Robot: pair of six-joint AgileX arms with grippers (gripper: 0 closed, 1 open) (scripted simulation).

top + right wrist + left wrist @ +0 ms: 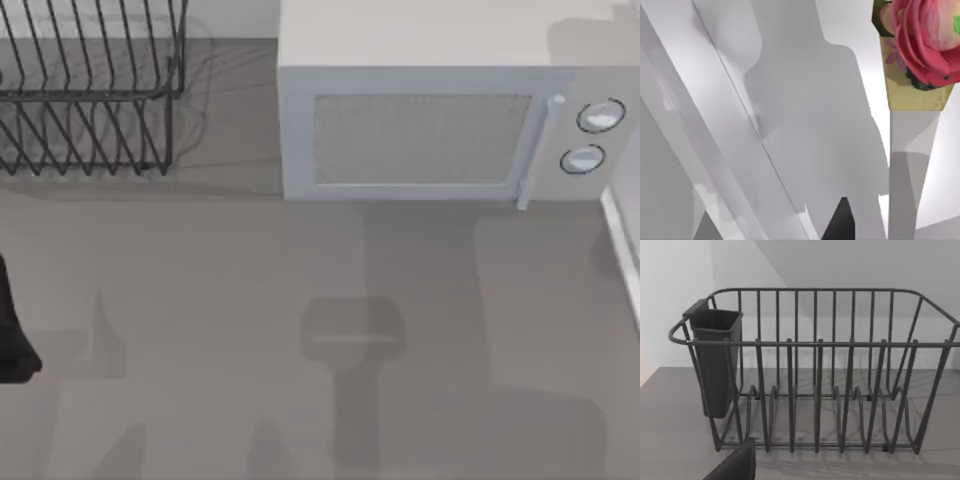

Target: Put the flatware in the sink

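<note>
- Nearest us in the top view, our left arm (12,335) sits at the table's left edge as a dark mass; we cannot tell how its fingers stand.
- The grey countertop (230,300) carries no flatware that we can see, and no sink is identifiable, so we judge the task not visibly begun.
- Farther back stand the wire dish rack (90,90), with its dark utensil caddy (715,360), and the microwave (430,110).
- The right wrist view shows a pink flower (925,40) in a tan pot.

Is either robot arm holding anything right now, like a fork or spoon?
No. No flatware appears; the left arm sits at the table's left edge, facing the dish rack.
</note>
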